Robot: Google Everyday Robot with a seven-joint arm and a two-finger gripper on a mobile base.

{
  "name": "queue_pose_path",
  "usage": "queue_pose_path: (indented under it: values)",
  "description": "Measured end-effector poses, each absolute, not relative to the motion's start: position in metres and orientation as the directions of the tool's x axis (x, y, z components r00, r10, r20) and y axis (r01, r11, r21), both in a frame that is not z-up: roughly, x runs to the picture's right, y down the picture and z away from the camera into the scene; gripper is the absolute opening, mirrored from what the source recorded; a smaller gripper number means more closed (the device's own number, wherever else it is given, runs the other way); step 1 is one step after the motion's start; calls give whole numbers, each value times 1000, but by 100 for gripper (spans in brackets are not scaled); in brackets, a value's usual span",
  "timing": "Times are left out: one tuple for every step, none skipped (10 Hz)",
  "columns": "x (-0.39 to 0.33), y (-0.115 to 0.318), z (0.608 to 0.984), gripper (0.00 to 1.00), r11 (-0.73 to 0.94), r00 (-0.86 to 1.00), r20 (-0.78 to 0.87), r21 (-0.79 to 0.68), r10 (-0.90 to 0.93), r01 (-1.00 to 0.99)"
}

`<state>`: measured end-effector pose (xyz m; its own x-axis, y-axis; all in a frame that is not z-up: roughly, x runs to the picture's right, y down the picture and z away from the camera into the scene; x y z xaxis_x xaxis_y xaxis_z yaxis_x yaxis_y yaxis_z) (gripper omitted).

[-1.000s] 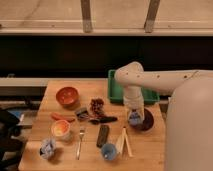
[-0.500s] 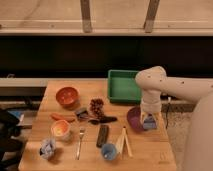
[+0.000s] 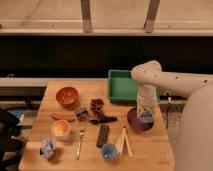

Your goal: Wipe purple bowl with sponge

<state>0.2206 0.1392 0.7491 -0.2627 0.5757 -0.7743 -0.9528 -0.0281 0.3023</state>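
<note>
The purple bowl (image 3: 134,122) sits on the right part of the wooden table (image 3: 150,150), just in front of the green tray. The sponge (image 3: 146,118), a small pale blue block, is above the bowl on its right side. My gripper (image 3: 145,113) points straight down over the bowl and is shut on the sponge. The white arm (image 3: 150,77) rises from above the bowl and bends off to the right.
A green tray (image 3: 121,85) stands behind the bowl. An orange-red bowl (image 3: 67,96) is at the back left. A dark brown bar (image 3: 103,135), a small blue cup (image 3: 108,151), chopsticks (image 3: 124,141), a fork (image 3: 80,142) and an orange cup (image 3: 60,129) lie in front.
The arm has swung to the right, uncovering the green tray. The gripper with the sponge has shifted from the bowl's left side to its right side.
</note>
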Motion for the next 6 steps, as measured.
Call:
queue_pose_path:
  values:
    - [201,133,752,9,-15,-245,-775,291,583,-957]
    - [189,132,753,9,-10,-239,-777,287,583,-958]
    - [181,133,752,9,-3,-236,-779,287,581,-958]
    - [178,135,750,9,-3,-239,-782,291,576,-957]
    - [179,137,748,9,-13,-253,-781,300,571,-954]
    - [181,137,747,9,-15,-257,-780,303,571,-953]
